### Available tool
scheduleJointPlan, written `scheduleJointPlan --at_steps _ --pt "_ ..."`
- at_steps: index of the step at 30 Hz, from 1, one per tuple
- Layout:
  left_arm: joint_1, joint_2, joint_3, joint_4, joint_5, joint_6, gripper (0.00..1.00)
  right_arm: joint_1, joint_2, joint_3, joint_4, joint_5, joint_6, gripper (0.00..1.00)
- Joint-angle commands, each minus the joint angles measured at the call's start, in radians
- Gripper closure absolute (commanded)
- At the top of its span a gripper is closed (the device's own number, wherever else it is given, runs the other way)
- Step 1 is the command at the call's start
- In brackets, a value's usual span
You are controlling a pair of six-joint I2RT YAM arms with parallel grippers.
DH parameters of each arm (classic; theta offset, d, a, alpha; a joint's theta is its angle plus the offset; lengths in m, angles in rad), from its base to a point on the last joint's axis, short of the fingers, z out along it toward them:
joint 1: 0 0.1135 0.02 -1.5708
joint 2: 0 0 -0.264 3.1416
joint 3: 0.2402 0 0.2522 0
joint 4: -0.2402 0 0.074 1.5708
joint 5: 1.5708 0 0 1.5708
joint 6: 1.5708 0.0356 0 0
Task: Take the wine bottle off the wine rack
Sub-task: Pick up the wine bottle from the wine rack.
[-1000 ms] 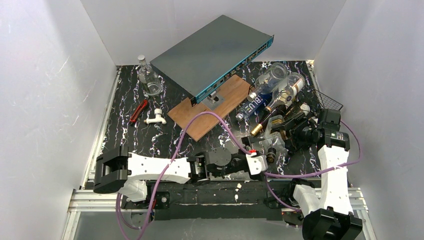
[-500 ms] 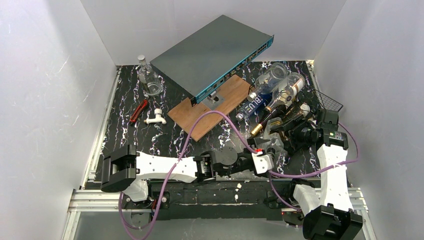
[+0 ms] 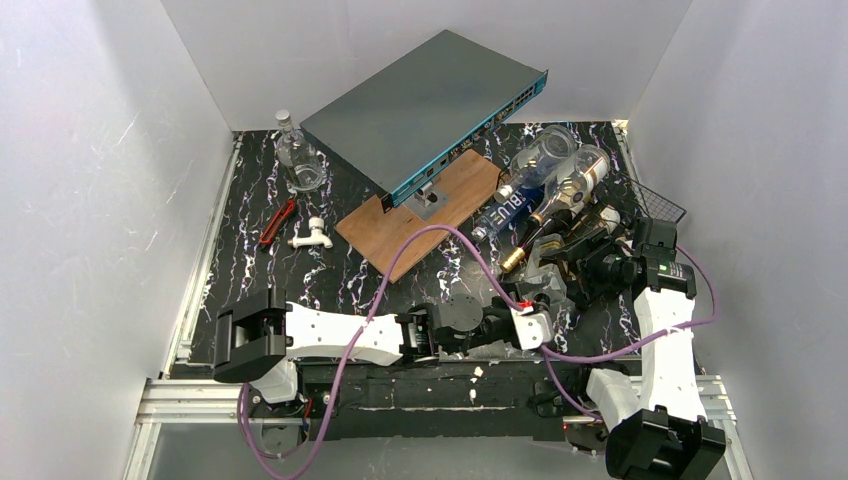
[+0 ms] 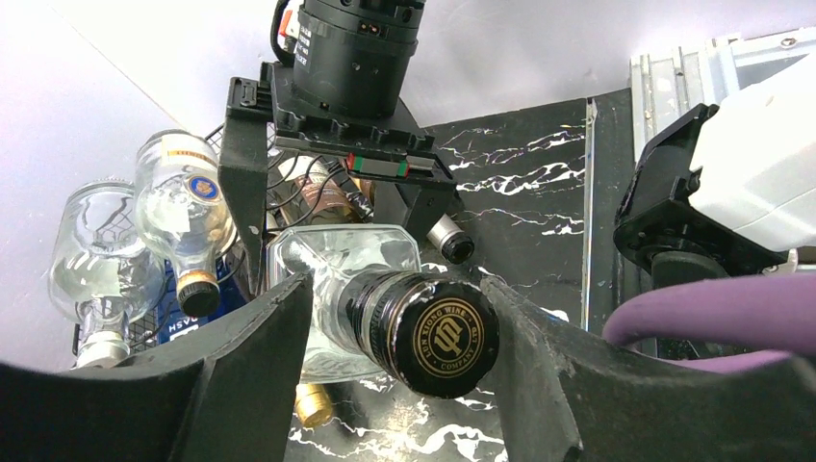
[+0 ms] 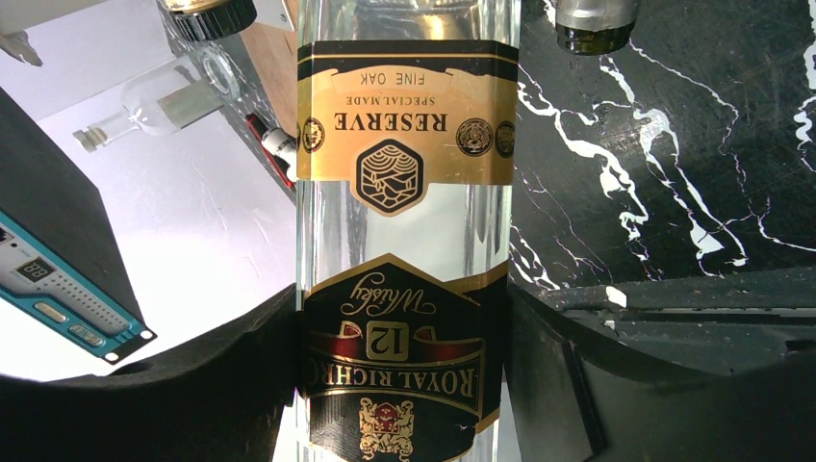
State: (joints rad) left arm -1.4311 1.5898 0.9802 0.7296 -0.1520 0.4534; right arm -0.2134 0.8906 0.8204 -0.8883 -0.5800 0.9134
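The wine bottle [image 5: 399,212] is clear and square, with a black and gold label and a black cap [image 4: 447,337]. It is held up in the air in front of the black wire wine rack [image 3: 660,205], with its cap pointing toward the arm bases. My right gripper [image 5: 399,366] is shut on the bottle's labelled body [image 3: 552,268]. My left gripper [image 4: 395,337] is open around the cap. Its right finger [image 4: 539,356] touches the cap. Its left finger [image 4: 250,356] stands a little off the neck. The top view shows my left gripper [image 3: 538,305] just below my right gripper [image 3: 585,262].
Other bottles [image 3: 545,180] lie on the rack, one with a blue label [image 3: 510,205]. A grey network switch [image 3: 420,105] leans on a brown board [image 3: 450,200] at centre back. At back left are a small glass bottle [image 3: 297,155], a red tool [image 3: 277,222] and a white tap [image 3: 312,235].
My left arm has reached right to the bottle's cap and its fingers have narrowed around it. The right gripper has kept its hold without moving.
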Motion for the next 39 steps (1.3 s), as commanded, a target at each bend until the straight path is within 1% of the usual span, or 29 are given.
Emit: scheduleJointPlan --at_steps 1,4,6,10,11,17,18,28,32,39 --pt "-0.019 0.005 0.053 0.040 -0.006 0.028 0.39 0.003 -0.008 0.016 0.084 -0.092 0.020 0.99" --pt "-0.020 0.011 0.060 0.040 -0.006 0.032 0.41 0.003 -0.006 0.013 0.083 -0.093 0.020 0.99" --pt "-0.019 0.014 0.063 0.040 -0.006 0.036 0.44 0.004 -0.005 0.014 0.083 -0.093 0.021 0.99" --pt "-0.020 0.019 0.066 0.040 -0.021 0.049 0.56 0.004 -0.005 0.014 0.083 -0.094 0.022 0.99" --pt "-0.019 0.021 0.068 0.040 -0.029 0.052 0.60 0.004 -0.005 0.013 0.084 -0.095 0.021 0.99" --pt "-0.019 0.024 0.076 0.040 -0.062 0.076 0.97 0.006 -0.004 0.011 0.087 -0.097 0.025 0.99" --pt "-0.019 0.024 0.075 0.040 -0.066 0.079 1.00 0.006 -0.004 0.011 0.089 -0.099 0.024 0.99" --pt "-0.020 0.001 0.065 0.039 -0.041 0.081 1.00 0.009 -0.005 -0.002 0.093 -0.101 0.030 0.98" --pt "-0.020 -0.016 0.058 0.039 -0.038 0.079 1.00 0.009 -0.006 -0.009 0.098 -0.104 0.032 0.85" --pt "-0.020 -0.054 0.055 0.038 -0.027 0.082 1.00 0.012 -0.005 0.012 0.111 -0.117 0.039 0.53"
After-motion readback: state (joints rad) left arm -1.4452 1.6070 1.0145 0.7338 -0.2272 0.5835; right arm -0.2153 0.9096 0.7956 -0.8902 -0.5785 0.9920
